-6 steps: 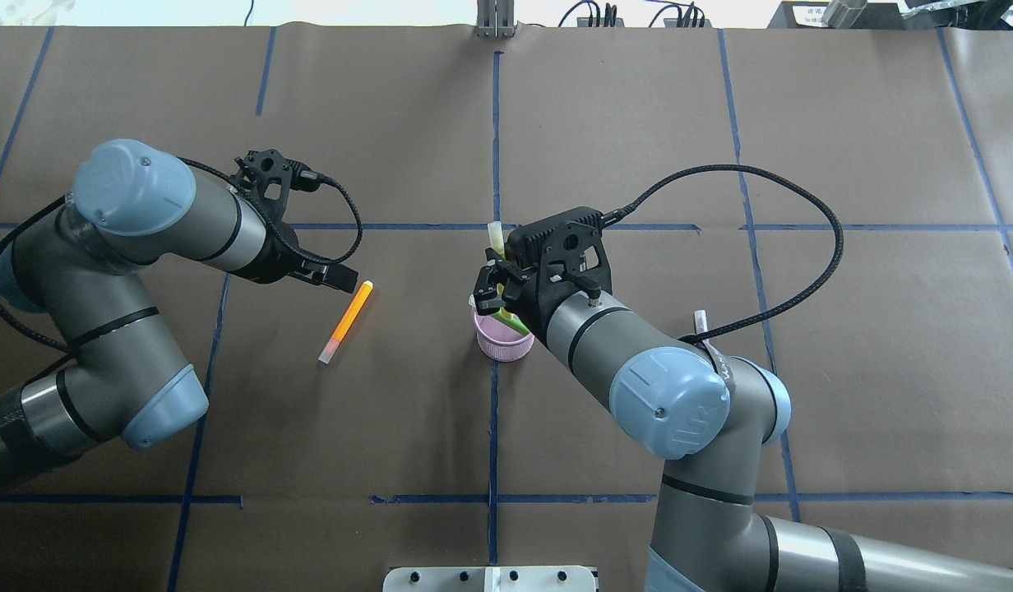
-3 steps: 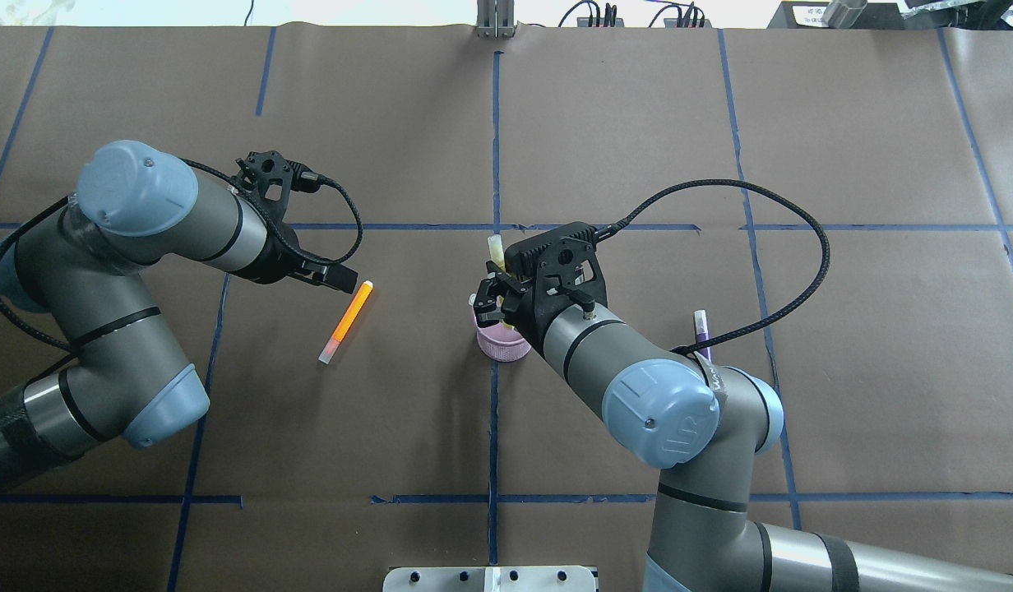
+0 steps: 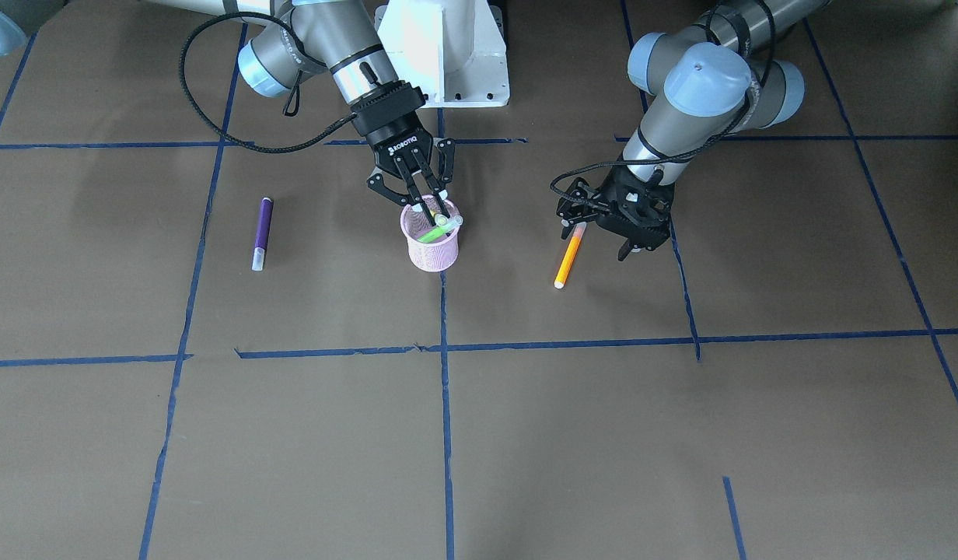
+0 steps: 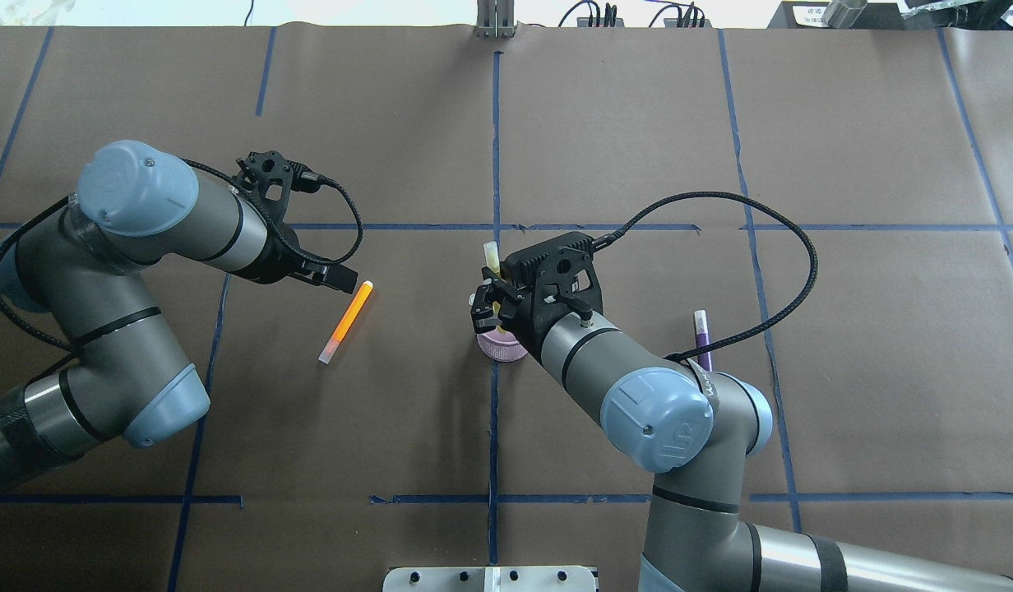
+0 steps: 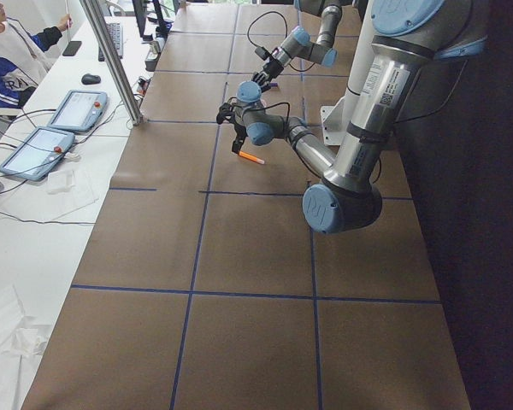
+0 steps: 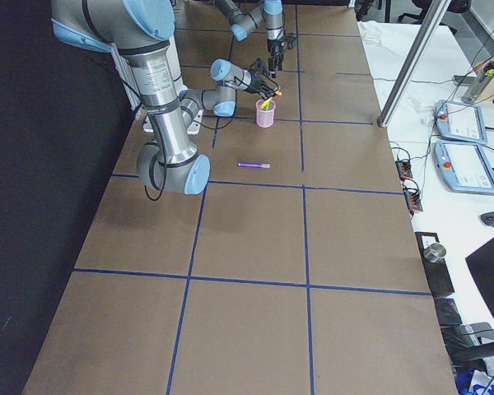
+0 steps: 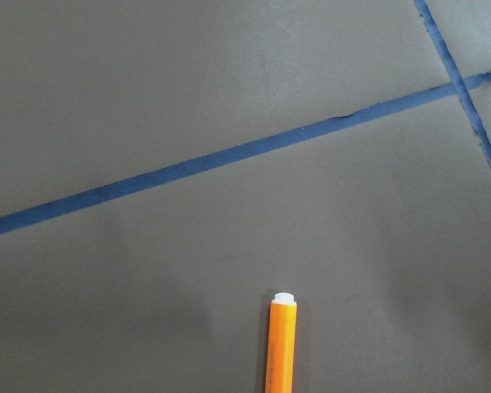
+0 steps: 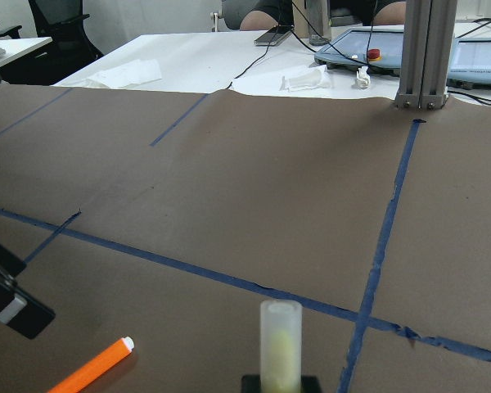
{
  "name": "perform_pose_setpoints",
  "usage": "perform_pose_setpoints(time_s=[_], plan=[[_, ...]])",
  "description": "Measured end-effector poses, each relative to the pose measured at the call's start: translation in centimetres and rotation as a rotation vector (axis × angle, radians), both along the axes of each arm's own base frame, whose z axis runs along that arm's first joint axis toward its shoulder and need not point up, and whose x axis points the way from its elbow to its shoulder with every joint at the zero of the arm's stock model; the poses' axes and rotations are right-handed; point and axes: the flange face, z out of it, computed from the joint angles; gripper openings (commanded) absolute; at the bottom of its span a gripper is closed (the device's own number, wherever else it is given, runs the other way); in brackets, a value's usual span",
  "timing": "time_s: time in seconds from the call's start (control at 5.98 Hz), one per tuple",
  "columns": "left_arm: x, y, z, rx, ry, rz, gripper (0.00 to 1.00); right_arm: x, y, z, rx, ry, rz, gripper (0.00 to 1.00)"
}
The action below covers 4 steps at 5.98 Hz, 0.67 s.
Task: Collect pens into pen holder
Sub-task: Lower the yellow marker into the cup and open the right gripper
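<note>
Pen holder (image 3: pixel 432 253), one, stands at bench (image 3: pixel 526 428) centre. Of four pens, green pen (image 3: pixel 430 232) leans inside, yellow pen grasped by right gripper (image 3: pixel 436 211) fingers, labelled ROBOTIQ. In front view, purple pen (image 3: pixel 262 225) lies at 9 o'clock, orange pen (image 3: pixel 568 257) at 3 o'clock, beside left gripper (image 3: pixel 599 237) with spread fingers.

Matt brown paper (image 4: pixel 638 123) crossed with blue tape (image 4: pixel 495 123), pink wire-mesh pen holder (image 3: pixel 432 253), smooth plastic orange pen (image 4: pixel 347 319), translucent-capped green pen (image 3: pixel 431 232), braided black cable (image 4: pixel 712 195).
</note>
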Motion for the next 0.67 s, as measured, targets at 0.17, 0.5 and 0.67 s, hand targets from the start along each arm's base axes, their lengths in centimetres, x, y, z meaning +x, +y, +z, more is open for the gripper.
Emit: perform_pose_setpoints(time_s=[0.17, 0.5, 0.67], plan=[[0.0, 0.0, 0.1, -0.001, -0.002, 0.000, 1.00, -0.1, 0.1, 0.0, 0.000, -0.011, 0.000, 1.00], [0.2, 0.0, 0.0, -0.002, -0.002, 0.001, 1.00, 0.3, 0.2, -0.5, 0.004, -0.022, -0.005, 1.00], [0.3, -0.1, -0.5, 0.001, 0.003, 0.002, 1.00, 1.0, -0.3, -0.9, 0.003, -0.030, -0.017, 1.00]])
